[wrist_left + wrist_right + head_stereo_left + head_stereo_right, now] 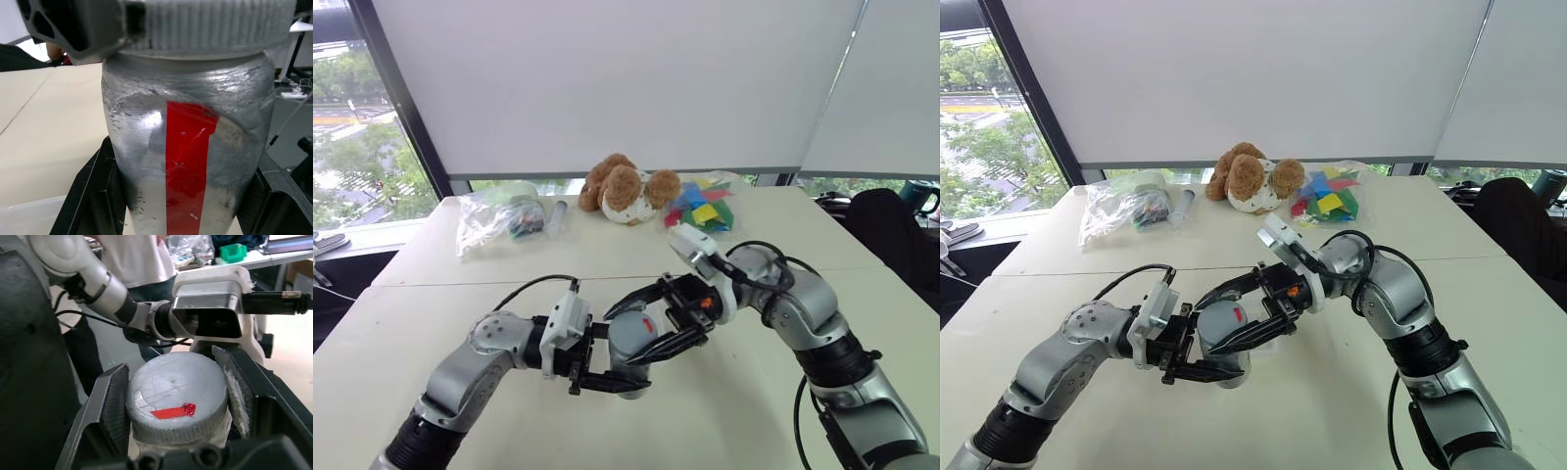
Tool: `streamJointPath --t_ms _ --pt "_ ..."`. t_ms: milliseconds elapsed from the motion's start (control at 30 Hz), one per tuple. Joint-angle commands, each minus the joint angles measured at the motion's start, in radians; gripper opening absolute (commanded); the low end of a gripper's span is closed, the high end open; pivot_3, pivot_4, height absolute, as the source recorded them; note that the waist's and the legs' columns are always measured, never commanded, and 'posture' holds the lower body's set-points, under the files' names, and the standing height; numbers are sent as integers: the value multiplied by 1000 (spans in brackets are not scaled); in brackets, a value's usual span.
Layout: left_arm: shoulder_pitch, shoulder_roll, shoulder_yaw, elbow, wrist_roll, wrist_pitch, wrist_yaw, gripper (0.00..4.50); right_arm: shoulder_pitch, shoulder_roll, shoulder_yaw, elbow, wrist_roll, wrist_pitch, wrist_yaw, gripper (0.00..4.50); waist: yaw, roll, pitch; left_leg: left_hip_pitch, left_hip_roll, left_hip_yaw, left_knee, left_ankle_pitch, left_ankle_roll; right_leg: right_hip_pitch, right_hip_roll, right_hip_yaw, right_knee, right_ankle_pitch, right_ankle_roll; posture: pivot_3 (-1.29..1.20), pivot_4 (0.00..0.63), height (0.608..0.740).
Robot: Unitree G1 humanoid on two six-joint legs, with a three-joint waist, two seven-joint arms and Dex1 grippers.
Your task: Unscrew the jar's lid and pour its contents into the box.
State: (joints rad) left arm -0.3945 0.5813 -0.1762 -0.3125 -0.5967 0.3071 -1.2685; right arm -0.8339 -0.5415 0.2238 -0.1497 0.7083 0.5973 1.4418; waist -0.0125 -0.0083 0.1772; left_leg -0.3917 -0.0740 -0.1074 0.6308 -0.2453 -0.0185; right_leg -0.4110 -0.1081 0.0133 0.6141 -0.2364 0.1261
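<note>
Left tool (607, 367) grips jar (628, 343); right tool (178, 401) straddles lid (177, 394).

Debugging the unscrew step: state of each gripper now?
Left gripper: shut on the silvery-grey cylindrical jar with red label.
Right gripper: fingers flank the round silvery-grey ribbed lid; grip cannot be told.

Your robot's left arm (470, 367) and right arm (813, 323) are silver-grey metal with rounded joints; each ends below in a black ribbed cuff; a white block sits at each wrist; thin black cables loop along both forearms; the left gripper (607, 370) and right gripper (651, 323) carry angular black fingers; you can see a small orange spot on the right one.
</note>
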Motion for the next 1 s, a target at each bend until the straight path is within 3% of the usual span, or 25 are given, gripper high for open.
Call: streamJointPath --t_ms 33,67,300,567,1000 --pt "18 13 47 -44 -34 -3 -3 2104 -10 -1 -121 -13 42 -13 -56 4154 1 0 0 0 0 0 0 0 0 0 0 0 0 0 0 0 150 740" --pt "25 13 58 -41 -30 -5 12 2104 3 5 -146 -22 51 -13 -85 4409 1 0 0 0 0 0 0 0 0 0 0 0 0 0 0 0 150 740" --pt "86 -6 149 3 42 -52 173 2104 118 -11 -262 -156 96 54 -291 4409 3 0 0 0 0 0 -1 0 0 0 -1 0 0 0 0 0 150 740" --pt "59 -74 112 11 92 -67 258 2104 125 51 -129 -237 -17 68 -480 4409 2 0 0 0 0 0 0 0 0 -1 -1 0 0 0 0 0 150 740" --pt "64 -104 64 -23 98 -53 276 2104 44 133 -54 -99 -133 -22 -477 4409 1 0 0 0 0 0 -1 0 0 -1 0 0 0 0 0 0 150 740"
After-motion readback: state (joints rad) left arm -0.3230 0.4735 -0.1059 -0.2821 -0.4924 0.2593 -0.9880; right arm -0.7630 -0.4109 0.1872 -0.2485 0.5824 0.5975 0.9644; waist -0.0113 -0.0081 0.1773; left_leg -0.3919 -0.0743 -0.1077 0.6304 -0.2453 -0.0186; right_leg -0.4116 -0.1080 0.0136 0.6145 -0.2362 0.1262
